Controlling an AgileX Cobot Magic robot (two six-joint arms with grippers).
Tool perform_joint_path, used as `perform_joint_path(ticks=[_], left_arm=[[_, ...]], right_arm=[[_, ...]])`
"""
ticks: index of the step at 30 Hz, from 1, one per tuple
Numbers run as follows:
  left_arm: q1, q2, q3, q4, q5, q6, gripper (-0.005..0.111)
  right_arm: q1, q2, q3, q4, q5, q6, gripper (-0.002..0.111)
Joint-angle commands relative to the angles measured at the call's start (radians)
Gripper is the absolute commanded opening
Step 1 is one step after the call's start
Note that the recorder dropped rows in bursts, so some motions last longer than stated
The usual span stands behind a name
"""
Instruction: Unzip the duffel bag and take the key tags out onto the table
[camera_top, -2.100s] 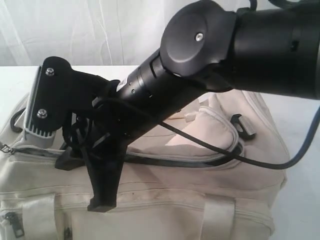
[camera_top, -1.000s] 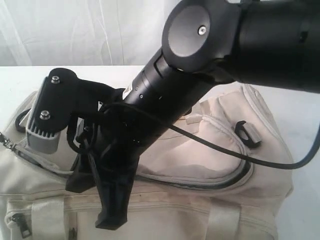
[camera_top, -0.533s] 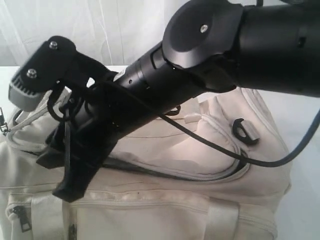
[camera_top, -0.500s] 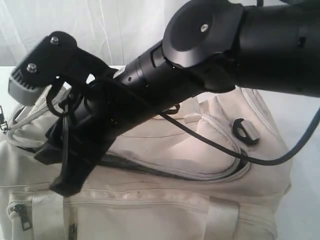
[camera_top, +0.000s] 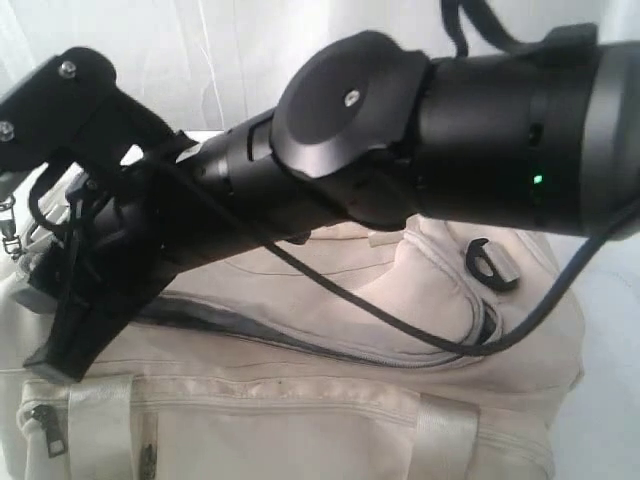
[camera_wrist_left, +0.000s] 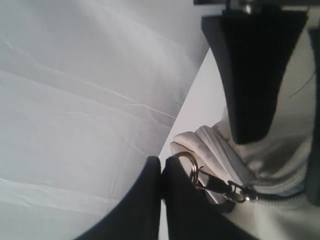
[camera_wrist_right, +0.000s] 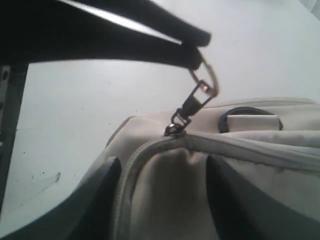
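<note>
Describer: Swung further toward the left of the exterior view since half a second ago, the black right arm (camera_top: 400, 130) now stretches from the upper right down to the lower left. Its round elbow joint sits lower and nearer the middle. The dark gap of the open zipper (camera_top: 215, 322) looks longer than it was.

Listener: Where is the duffel bag?

Describer: The cream duffel bag (camera_top: 330, 400) fills the lower half of the exterior view, lying on the white bench (camera_wrist_right: 75, 110) beneath the arm. A pale webbing strap (camera_top: 445, 440) runs down its near side at the lower right. A dark buckle (camera_top: 490, 262) sits on top of the bag toward the right. A black cable (camera_top: 400, 320) droops from the arm across the bag.

Listener: What are the jaws doing?

Describer: The left gripper (camera_wrist_left: 161, 167) has its jaws pressed together, pinching the zipper pull ring (camera_wrist_right: 206, 75). From that metal ring a small swivel clasp (camera_wrist_right: 192, 105) leads to the zipper slider (camera_wrist_right: 174, 130) at the end of the bag, and the linkage looks taut. The right gripper (camera_wrist_right: 164, 167) has its jaws spread apart just over the bag, with the cream cloth showing between them and not pinched.
</note>
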Motion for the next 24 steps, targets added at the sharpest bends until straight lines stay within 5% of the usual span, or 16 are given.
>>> perform_joint_path(ticks=[1,9,20,24], left_arm=[[0.004,-0.003,-0.013,0.045,0.007,-0.009,0.000],[0.004,0.035,-0.013,0.045,0.033,0.007,0.000],[0.009,0.161,-0.013,0.146,0.191,0.011,0.000],[0.076,0.161,-0.013,0.205,0.157,-0.019,0.000]], right_arm=[[0.013,0.033,0.002,0.003,-0.027,-0.011,0.037],[0.013,0.033,0.002,0.002,-0.018,-0.011,0.003],[0.013,-0.020,0.002,-0.060,0.245,-0.011,0.000],[0.013,-0.056,0.002,-0.087,0.331,-0.008,0.000]])
